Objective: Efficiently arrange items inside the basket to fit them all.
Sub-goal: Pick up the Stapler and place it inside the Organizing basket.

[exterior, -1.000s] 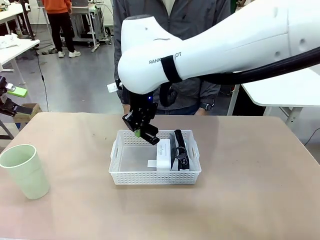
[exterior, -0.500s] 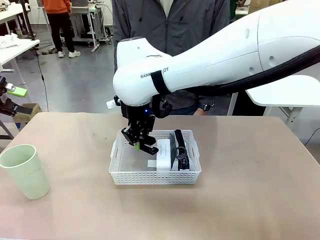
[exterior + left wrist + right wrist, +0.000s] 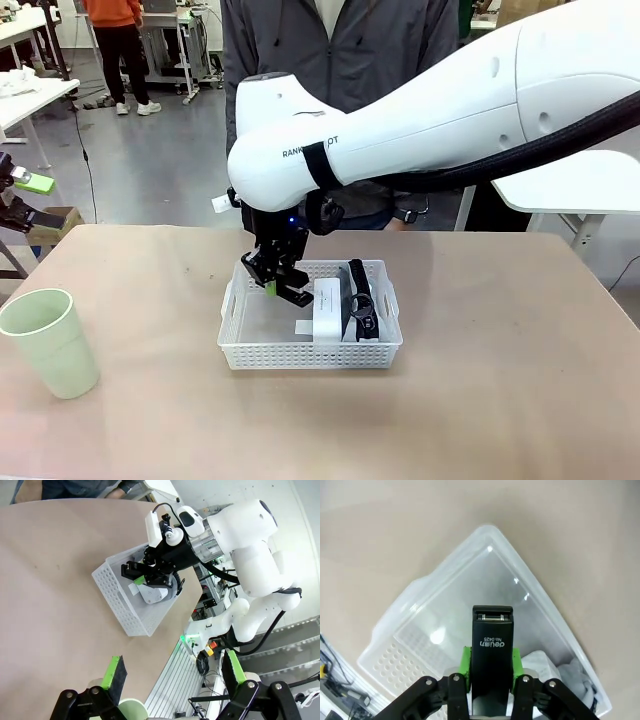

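Fingers of the right tool clamp a black stapler over the bare left part of a shallow white perforated plastic basket. A white rectangular box and a grey pouch with black strap fill its right side. A pale green plastic cup stands upright on the counter, well left. The left tool gapes, empty.

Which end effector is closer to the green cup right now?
Left. The left end effector hangs open near the cup; the right end effector is over the basket, gripping the stapler.
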### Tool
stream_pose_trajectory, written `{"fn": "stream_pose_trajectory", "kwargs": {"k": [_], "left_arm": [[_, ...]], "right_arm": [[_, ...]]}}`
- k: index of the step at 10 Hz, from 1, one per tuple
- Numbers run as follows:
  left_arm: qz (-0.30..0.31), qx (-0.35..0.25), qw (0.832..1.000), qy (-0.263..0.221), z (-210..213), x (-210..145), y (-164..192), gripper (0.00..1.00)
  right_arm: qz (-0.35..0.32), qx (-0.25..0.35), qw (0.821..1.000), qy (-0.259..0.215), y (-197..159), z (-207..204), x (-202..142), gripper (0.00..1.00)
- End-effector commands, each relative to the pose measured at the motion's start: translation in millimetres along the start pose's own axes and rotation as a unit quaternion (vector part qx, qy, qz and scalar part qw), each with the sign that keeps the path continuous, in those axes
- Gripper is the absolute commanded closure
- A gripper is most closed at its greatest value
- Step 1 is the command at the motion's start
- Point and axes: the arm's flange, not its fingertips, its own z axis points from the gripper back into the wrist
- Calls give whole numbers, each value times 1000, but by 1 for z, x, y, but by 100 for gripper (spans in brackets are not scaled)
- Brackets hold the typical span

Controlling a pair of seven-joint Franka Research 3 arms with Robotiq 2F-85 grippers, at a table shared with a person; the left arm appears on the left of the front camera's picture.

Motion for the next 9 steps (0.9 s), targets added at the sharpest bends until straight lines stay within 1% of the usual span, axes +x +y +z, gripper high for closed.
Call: {"fn": "stream_pose_trajectory", "kwargs": {"k": [1, 2, 3, 6, 7, 9], "left_arm": [[-2, 5, 1000, 4, 1, -2, -3, 0], [-2, 5, 1000, 4, 1, -2, -3, 0], [-2, 5, 1000, 4, 1, -2, -3, 0], [-2, 5, 1000, 4, 1, -2, -3, 0], [-2, 5, 1000, 4, 1, -2, -3, 0], [-2, 5, 1000, 4, 1, -2, -3, 0]], "right_arm": [[-3, 30, 998, -56, 0, -7, -25, 63], [-20, 31, 997, -70, 2, -7, -29, 63], [-28, 25, 997, -74, 3, -9, -30, 63], [-15, 29, 999, -37, 7, -29, -25, 63], [-17, 20, 999, -32, 11, -36, -27, 63], [-17, 14, 999, -42, 13, -44, -31, 63]]}}
